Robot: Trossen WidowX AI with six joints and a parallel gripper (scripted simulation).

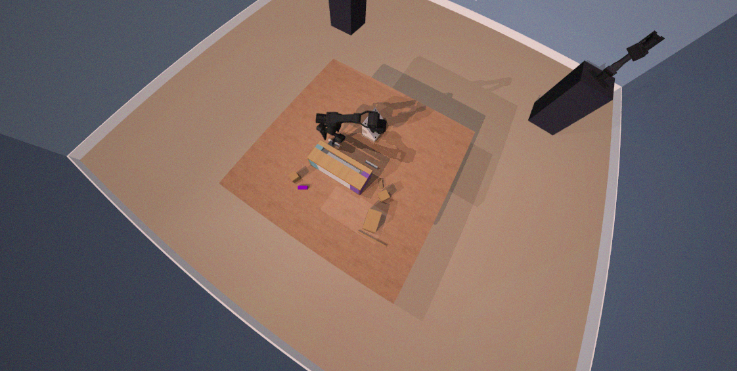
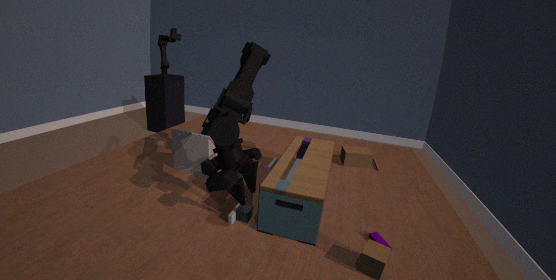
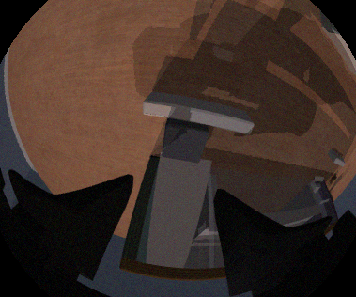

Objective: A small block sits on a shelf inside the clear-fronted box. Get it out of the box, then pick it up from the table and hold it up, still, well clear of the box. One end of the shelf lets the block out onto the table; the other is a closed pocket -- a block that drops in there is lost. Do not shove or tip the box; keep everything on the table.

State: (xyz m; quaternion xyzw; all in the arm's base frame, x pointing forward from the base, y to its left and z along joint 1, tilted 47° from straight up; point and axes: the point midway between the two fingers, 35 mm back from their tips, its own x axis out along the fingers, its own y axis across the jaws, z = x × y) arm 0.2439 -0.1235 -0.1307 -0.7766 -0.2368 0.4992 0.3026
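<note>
The small dark grey block [image 2: 244, 213] [image 3: 185, 142] is outside the box, on the table by the box's teal end. It lies between the box and a light grey bar [image 2: 231, 216] [image 3: 197, 118]. The box [image 1: 340, 167] [image 2: 289, 218], with a wooden top and teal and purple ends, stands upright. My gripper [image 2: 249, 196] [image 3: 174, 189] is open and empty, pointing down beside the box. In the exterior view one fingertip overlaps the block's top; whether it touches is unclear. In the wrist view the block shows ahead of the gap between the fingers.
A second grey bar [image 1: 372, 164] [image 2: 271, 164] [image 3: 336, 158] lies along the box toward the purple end. A tan block [image 1: 295, 177] [image 2: 376, 252] and a purple piece [image 1: 302, 187] [image 2: 379, 240] lie beyond the teal end. A larger tan block [image 1: 372, 219] [image 2: 357, 156] lies past the purple end.
</note>
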